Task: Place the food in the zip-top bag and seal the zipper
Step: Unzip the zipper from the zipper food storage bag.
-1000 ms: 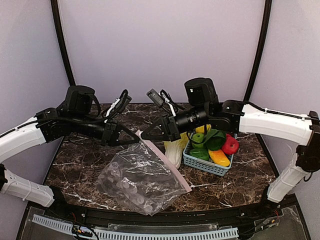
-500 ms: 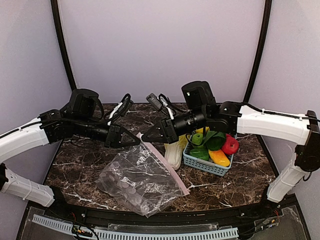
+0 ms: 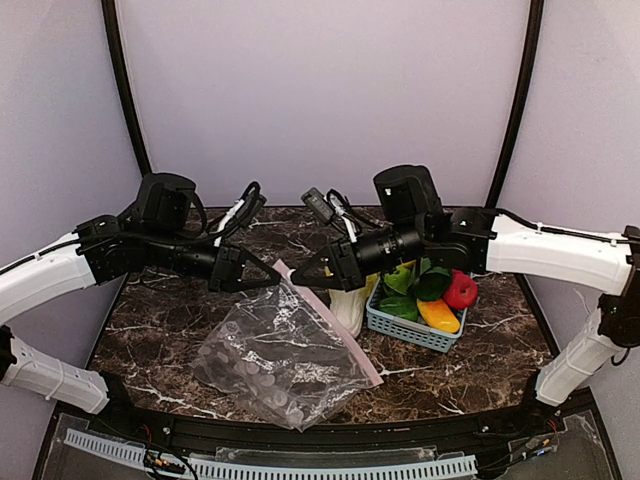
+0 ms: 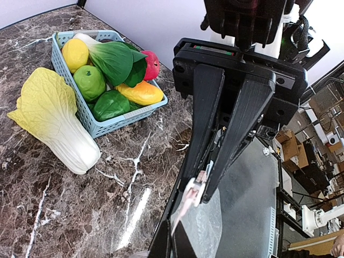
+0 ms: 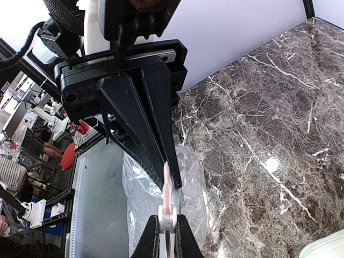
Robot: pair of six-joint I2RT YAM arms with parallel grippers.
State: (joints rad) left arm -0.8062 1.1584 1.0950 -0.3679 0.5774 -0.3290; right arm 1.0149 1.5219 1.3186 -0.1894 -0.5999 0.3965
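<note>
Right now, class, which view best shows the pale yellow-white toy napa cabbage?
Left wrist: the pale yellow-white napa cabbage lies whole and unblocked. Top external: the right arm partly hides it. Right wrist: only a corner shows.

My white-and-black left arm [image 3: 40,280] and right arm [image 3: 550,250] reach inward toward each other, forearms roughly level, tips nearly meeting. My black two-finger left gripper [image 3: 268,279] and right gripper [image 3: 300,280] are both pinched tight on the thin pinkish press-seal strip [image 5: 166,187].
</note>
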